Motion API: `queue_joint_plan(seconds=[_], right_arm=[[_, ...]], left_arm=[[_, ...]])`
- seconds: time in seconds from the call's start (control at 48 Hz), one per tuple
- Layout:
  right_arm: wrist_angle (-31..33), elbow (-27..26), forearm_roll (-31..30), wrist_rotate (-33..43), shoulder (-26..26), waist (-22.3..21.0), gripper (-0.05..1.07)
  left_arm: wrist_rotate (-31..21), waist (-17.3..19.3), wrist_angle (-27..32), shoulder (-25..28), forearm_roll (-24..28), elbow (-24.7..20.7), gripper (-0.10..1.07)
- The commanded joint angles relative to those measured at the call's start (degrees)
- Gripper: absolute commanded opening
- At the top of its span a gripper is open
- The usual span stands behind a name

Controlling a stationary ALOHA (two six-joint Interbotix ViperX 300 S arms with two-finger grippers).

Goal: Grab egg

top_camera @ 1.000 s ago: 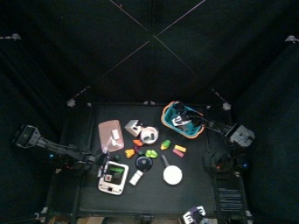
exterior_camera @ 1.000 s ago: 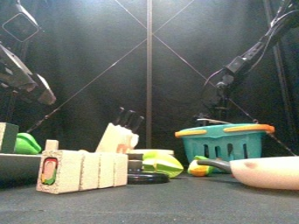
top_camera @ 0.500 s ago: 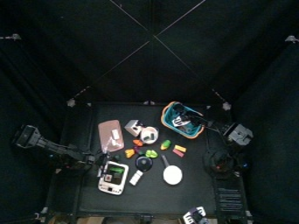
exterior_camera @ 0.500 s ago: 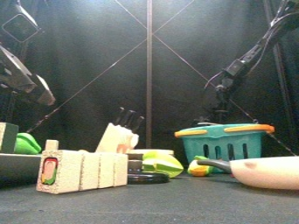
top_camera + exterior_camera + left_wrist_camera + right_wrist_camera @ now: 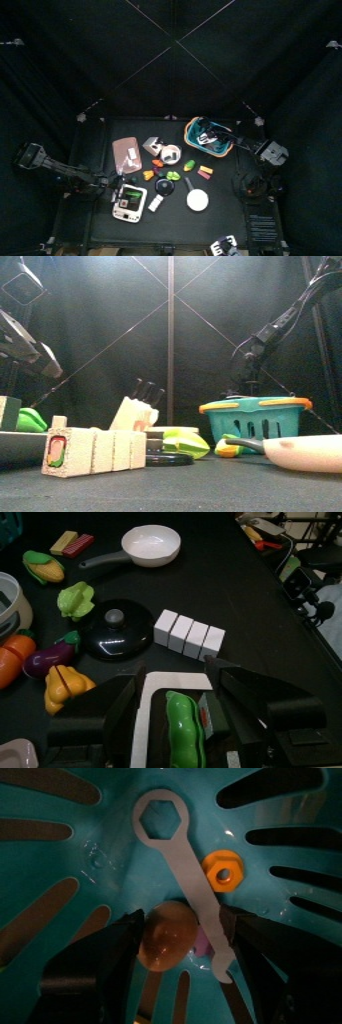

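Observation:
A tan egg lies on the floor of the teal basket, beside a white toy wrench and an orange nut. My right gripper is inside the basket, open, with one jaw on each side of the egg and not closed on it. In the top view the basket stands at the table's back right with the right arm reaching into it. My left gripper is open above a white box holding a green pea pod, at the table's front left.
Toy food lies mid-table: a white pan, a black pot lid, a pink board, and corn, lettuce and white blocks. In the front view the basket stands right of centre.
The right arm has shifted slightly over the basket. The left arm has not moved.

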Motion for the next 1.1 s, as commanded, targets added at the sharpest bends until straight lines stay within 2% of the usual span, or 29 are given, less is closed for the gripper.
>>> queue_joint_plan(seconds=[0.0,0.167,0.438,0.771,1.083], right_arm=[[4.5,-3.4,0.3,0.3,-1.3,-0.1,0.93],[10.2,-6.5,2.6,0.7,-1.1,-0.1,0.93],[11.2,-6.9,8.5,1.1,-0.2,-1.9,0.93],[10.2,-3.0,5.5,4.5,-0.1,-2.3,0.93],[6.6,-1.6,6.4,4.6,0.2,-2.0,0.93]], left_arm=[[0.1,0.1,-0.3,0.0,-0.3,-0.5,0.87],[0.1,0.1,-0.3,0.1,-0.4,-0.4,0.87],[0.0,0.1,-0.2,0.1,-0.5,0.0,0.87],[0.1,0.1,-0.3,0.1,-1.0,0.0,0.87],[0.1,0.1,-0.3,0.1,-1.0,0.1,0.87]])
